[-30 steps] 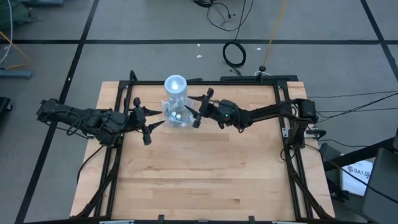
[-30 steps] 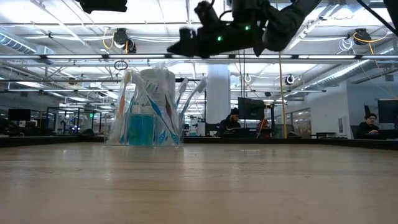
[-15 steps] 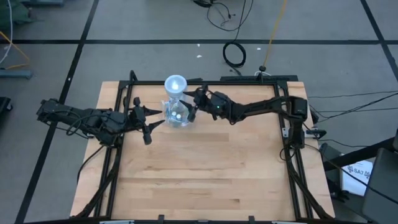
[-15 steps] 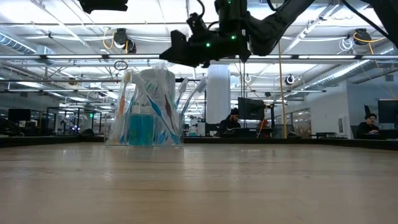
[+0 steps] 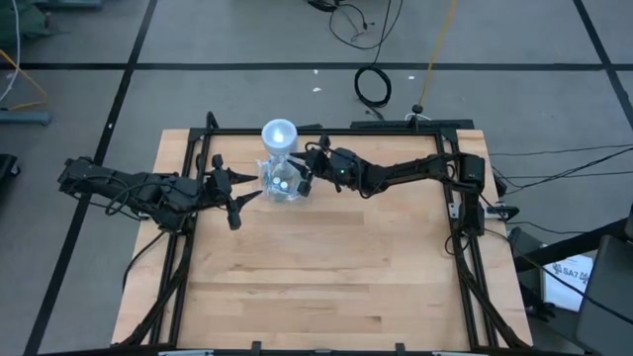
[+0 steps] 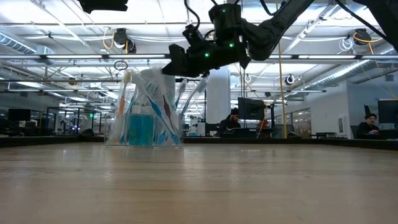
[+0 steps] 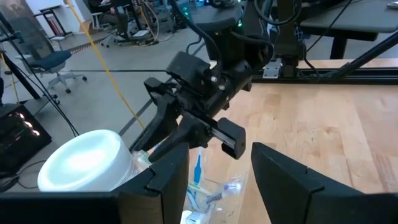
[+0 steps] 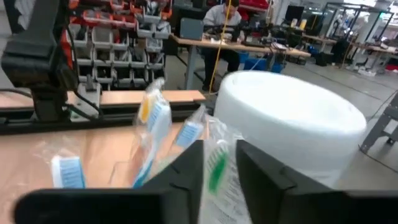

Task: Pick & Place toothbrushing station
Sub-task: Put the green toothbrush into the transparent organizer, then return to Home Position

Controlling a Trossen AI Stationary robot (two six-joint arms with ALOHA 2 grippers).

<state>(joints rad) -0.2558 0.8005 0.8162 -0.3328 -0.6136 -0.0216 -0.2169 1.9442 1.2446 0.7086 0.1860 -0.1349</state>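
My biggest worry at this point was tipping it. The toothbrushing station [image 5: 280, 166], a tall clear plastic cylinder with a pale round top and a low clear tray full of toothbrushes, stood near the back edge of the wooden bench [image 5: 326, 287]. My right pincer [image 5: 303, 174] sat high against its side, fingers narrowed around what looked like a brush or the tray's rim; I couldn't tell if it actually gripped anything. A pinch that high on slick plastic could've slipped, or dragged one brush out instead. The left pincer [image 5: 231, 192] waited open just beside it.
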